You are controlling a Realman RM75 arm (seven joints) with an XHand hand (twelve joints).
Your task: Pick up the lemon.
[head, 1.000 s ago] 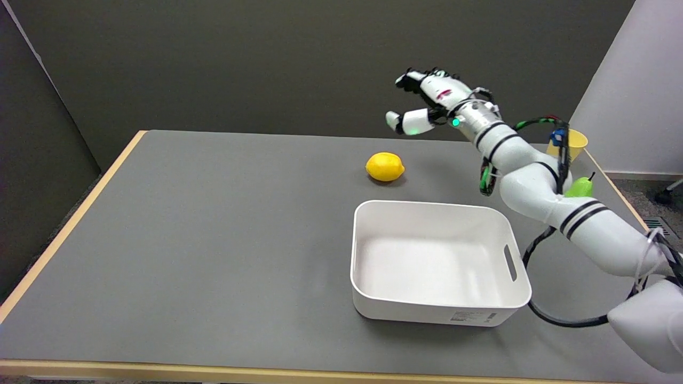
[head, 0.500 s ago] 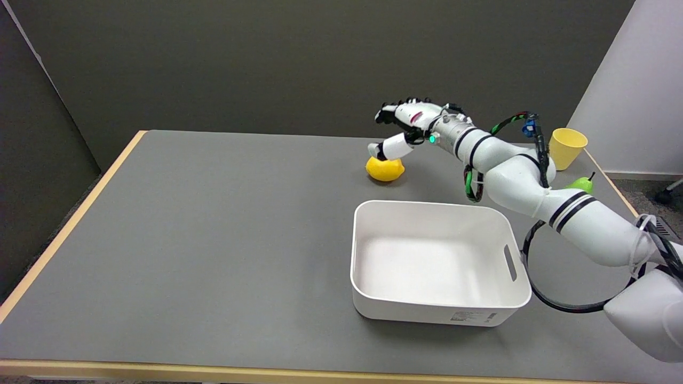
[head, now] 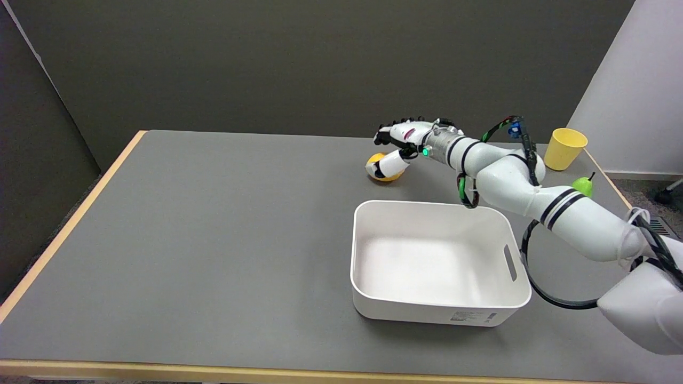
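This looks like a robotics lab or test room: a plain grey worktop with a pale wooden edge stands before a bare dark partition wall, with a white wall at the far right. A cabled white robot arm reaches over it, and the few props are staged: a white bin, a yellow cup

A white bin sits on the grey table, nearer the camera than the hand. A yellow cup and a green pear stand far to the hand's right.
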